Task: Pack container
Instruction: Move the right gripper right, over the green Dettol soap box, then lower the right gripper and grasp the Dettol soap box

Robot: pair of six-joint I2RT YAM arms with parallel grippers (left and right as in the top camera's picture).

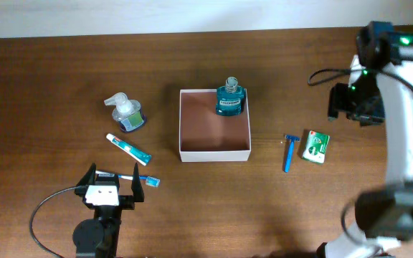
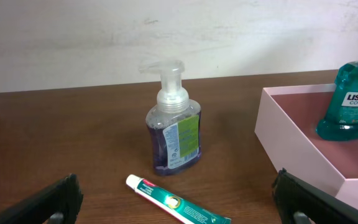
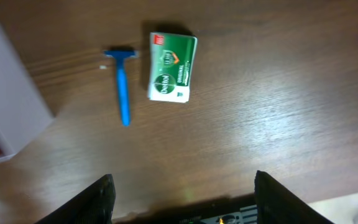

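The container (image 1: 214,153) is a square white-walled box with a pinkish-brown inside, mid-table; it also shows in the left wrist view (image 2: 294,146) and the right wrist view (image 3: 11,109). A teal mouthwash bottle (image 1: 229,99) stands in its far right corner. My left gripper (image 1: 112,180) is open and empty at the front left, over a toothbrush (image 1: 140,178). In its wrist view the open fingers (image 2: 176,186) frame a toothpaste tube (image 2: 179,202) and a soap pump bottle (image 2: 174,127). My right gripper (image 1: 341,104) is part open and empty, raised right of the container.
The pump bottle (image 1: 125,113) and the toothpaste (image 1: 129,148) lie left of the container. A blue razor (image 1: 288,152) and a green soap box (image 1: 315,145) lie to its right, also in the right wrist view: razor (image 3: 122,84), soap box (image 3: 173,67).
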